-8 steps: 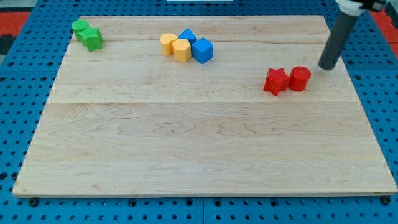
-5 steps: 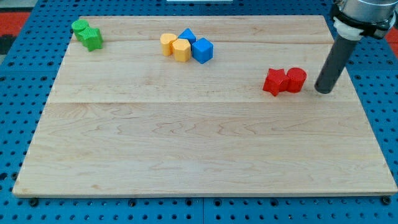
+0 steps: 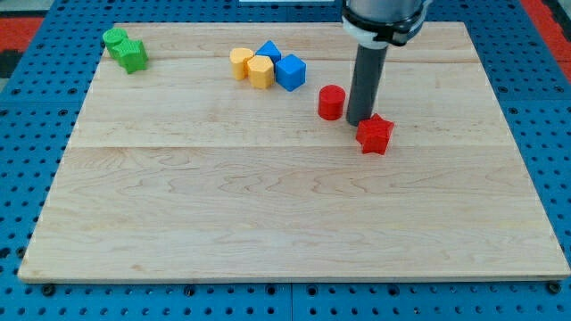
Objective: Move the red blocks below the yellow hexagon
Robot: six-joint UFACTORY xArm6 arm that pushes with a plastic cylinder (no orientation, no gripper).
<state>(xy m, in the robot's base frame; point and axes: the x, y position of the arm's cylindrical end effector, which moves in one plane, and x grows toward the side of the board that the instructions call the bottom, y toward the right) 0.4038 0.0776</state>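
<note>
Pale smooth wooden board (image 3: 268, 205), blue perforated surround (image 3: 553, 134).

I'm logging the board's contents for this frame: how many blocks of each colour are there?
Red: 2, cylinder and star
Yellow: 2, heart and hexagon
Blue: 2, triangle and cube
Green: 2, cylinder and star
Total: 8 blocks

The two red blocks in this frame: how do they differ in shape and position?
The red cylinder is round with a flat top; the red star block has jagged, pointed sides. The cylinder sits to the view's left of my tip, closer to the yellow hexagon; the star block lies to the tip's right and lower in the view. The tip stands between them, so they are apart. Both share the same red colour and similar size.
</note>
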